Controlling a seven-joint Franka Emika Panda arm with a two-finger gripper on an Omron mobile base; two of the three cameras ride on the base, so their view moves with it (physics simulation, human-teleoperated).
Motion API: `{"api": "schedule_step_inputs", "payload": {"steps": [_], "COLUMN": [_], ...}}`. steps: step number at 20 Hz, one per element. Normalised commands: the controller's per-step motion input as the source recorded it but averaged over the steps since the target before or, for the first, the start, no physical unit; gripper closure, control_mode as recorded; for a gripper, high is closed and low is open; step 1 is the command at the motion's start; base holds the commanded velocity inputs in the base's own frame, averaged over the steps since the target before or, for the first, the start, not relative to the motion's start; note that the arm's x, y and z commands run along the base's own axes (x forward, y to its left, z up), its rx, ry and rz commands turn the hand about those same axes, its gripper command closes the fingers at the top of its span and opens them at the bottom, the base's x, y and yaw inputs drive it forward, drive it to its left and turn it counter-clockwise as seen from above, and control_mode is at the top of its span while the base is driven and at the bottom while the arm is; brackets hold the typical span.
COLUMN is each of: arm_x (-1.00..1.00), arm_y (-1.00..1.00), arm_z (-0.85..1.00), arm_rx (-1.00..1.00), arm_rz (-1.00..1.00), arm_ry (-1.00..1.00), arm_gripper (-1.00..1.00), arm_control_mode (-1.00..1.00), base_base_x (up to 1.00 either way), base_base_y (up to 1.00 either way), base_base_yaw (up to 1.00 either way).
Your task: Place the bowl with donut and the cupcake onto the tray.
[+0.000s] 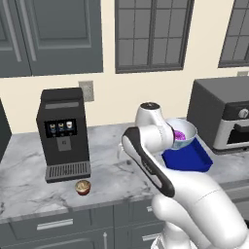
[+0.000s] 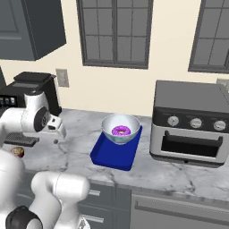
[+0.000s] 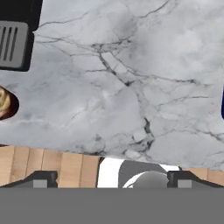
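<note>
The pale bowl [image 2: 120,126] rests on the blue tray [image 2: 111,157] with the purple-iced donut [image 2: 120,131] inside it. In the left base view my arm covers part of the bowl [image 1: 187,130], which sits at the far end of the tray [image 1: 190,159]. The cupcake [image 1: 83,187] stands on the counter in front of the coffee machine, near the front edge. My gripper [image 2: 57,135] hovers above the bare marble between cupcake and tray, pointing down, open and with nothing in it. In the hand view the gripper [image 3: 112,180] looks at the marble, with the cupcake [image 3: 6,103] at the left border.
A black coffee machine [image 1: 62,133] stands at the left of the counter, its drip grate [image 3: 14,40] in the hand view's top left corner. A toaster oven [image 2: 190,125] sits right of the tray. The marble counter [image 1: 112,168] ends in a front edge above grey drawers.
</note>
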Motion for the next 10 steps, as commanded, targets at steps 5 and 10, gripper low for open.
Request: {"api": "schedule_step_inputs", "payload": {"steps": [5, 10], "arm_x": [0.00, 0.15], "arm_y": [0.98, 1.00], "arm_z": [-0.27, -0.32], "arm_rx": [0.00, -0.03], "arm_rz": [0.11, 0.03], "arm_ry": [0.03, 0.00], "arm_gripper": [-1.00, -1.00], "arm_control_mode": [-1.00, -1.00], "base_base_x": [0.00, 0.00], "base_base_y": [0.00, 0.00], "base_base_yaw": [0.00, 0.00]}}
